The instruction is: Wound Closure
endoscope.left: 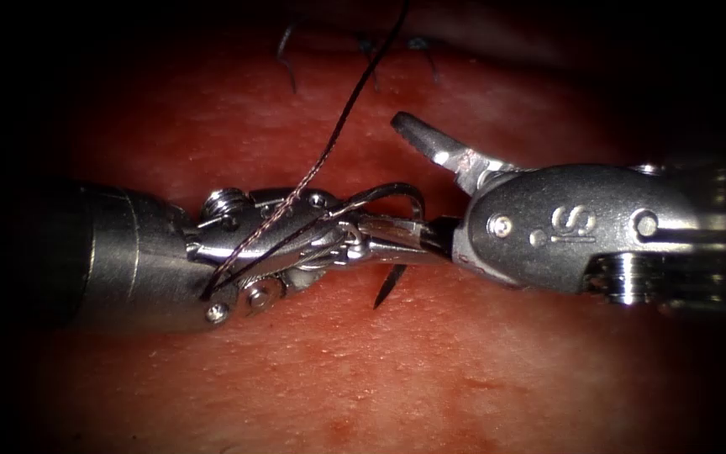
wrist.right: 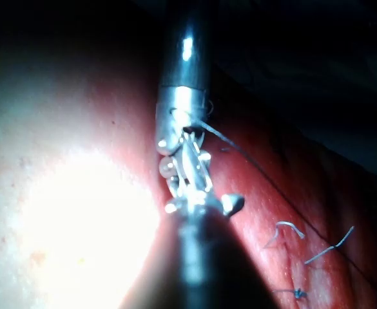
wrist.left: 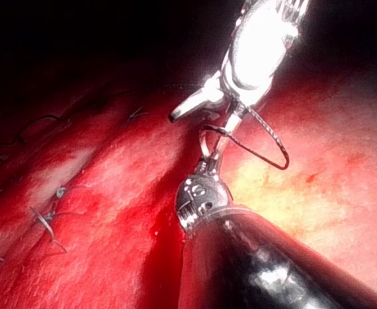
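Note:
My left tool (endoscope.left: 420, 235) reaches in from the left, its jaws shut on the curved needle (endoscope.left: 392, 188) between the tip and the middle. The needle is free of the tissue (endoscope.left: 481, 370). Its body arches above the jaws and its tip (endoscope.left: 388, 287) hangs just under them. My right tool (endoscope.left: 430, 189) meets it head-on with jaws open, one jaw lifted high and the other down by the left tool's tips, holding nothing. Dark thread (endoscope.left: 338, 126) runs from the top across the left tool's wrist. Left wrist view: left tool (wrist.left: 209, 151), needle (wrist.left: 275, 151), right tool (wrist.left: 204, 106).
Earlier stitches with short cut ends of thread (endoscope.left: 286, 52) lie along the cut at the far edge; more cut ends (wrist.right: 285, 229) show in the right wrist view. A shadow darkens the tissue (wrist.left: 130, 219) beside the left tool's shaft.

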### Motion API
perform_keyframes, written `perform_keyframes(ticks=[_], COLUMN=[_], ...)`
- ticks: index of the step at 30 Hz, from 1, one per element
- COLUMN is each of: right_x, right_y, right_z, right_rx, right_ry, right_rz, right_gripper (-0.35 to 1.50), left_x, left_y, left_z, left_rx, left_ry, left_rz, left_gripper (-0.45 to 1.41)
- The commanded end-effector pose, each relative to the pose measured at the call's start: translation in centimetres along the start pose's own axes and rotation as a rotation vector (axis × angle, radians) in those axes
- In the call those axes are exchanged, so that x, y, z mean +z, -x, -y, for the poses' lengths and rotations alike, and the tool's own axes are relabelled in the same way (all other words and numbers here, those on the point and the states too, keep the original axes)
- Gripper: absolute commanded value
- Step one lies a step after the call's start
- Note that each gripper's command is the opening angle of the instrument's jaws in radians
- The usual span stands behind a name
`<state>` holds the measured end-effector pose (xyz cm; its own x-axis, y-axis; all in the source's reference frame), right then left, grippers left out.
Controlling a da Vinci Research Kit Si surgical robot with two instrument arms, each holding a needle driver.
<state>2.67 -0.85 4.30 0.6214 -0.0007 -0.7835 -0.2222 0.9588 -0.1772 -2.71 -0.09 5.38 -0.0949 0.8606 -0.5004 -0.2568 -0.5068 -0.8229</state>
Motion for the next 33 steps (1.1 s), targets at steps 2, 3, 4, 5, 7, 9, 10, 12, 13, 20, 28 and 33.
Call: perform_keyframes(ticks=[2, 3, 4, 5, 7, 9, 10, 12, 13, 20, 28, 33], right_x=[0.07, 0.07, 0.06, 0.05, 0.04, 0.05, 0.05, 0.08, 0.08, 0.24, 0.21, 0.18], right_y=[-0.06, -0.07, -0.09, -0.1, -0.11, -0.07, -0.05, 0.03, 0.03, 0.13, 0.07, 0.0], right_z=[0.03, 0.04, 0.06, 0.07, 0.09, 0.11, 0.1, 0.13, 0.13, 0.09, 0.16, 0.17], right_rx=[-0.022, -0.034, -0.04, -0.046, -0.047, -0.046, -0.045, -0.049, -0.049, 0.087, 0.127, 0.137], right_ry=[0.007, 0.007, 0.007, 0.007, 0.008, 0.043, 0.048, 0.054, 0.054, 0.026, 0.074, 0.11], right_rz=[-0.023, -0.022, -0.022, -0.022, -0.02, 0.03, 0.043, 0.074, 0.074, 0.113, 0.156, 0.149], right_gripper=[0.24, 0.04, -0.35, -0.35, -0.35, -0.35, -0.35, -0.35, -0.35, 1.16, 0.76, 0.61], left_x=[0.09, 0.09, 0.1, 0.1, 0.09, 0.09, 0.08, 0.08, 0.08, 0.06, 0.06, 0.06], left_y=[0.01, 0.01, 0.01, 0.01, 0.01, 0.0, -0.01, -0.02, -0.02, -0.05, -0.06, -0.05], left_z=[0.03, 0.03, 0.03, 0.03, 0.03, 0.02, 0.02, 0.0, 0.0, -0.02, -0.05, -0.06], left_rx=[0.002, 0.002, 0.001, 0.001, 0.001, -0.001, -0.002, 0.003, 0.003, 0.002, 0.01, 0.016], left_ry=[-0.001, -0.001, -0.002, -0.002, -0.003, -0.003, -0.003, 0.0, 0.0, -0.001, -0.006, -0.008], left_rz=[-0.001, -0.001, -0.002, -0.002, -0.004, -0.007, -0.01, -0.01, -0.01, -0.037, -0.047, -0.047], left_gripper=[-0.45, -0.45, -0.45, -0.45, -0.45, -0.45, -0.45, -0.45, -0.45, -0.45, -0.45, -0.45])
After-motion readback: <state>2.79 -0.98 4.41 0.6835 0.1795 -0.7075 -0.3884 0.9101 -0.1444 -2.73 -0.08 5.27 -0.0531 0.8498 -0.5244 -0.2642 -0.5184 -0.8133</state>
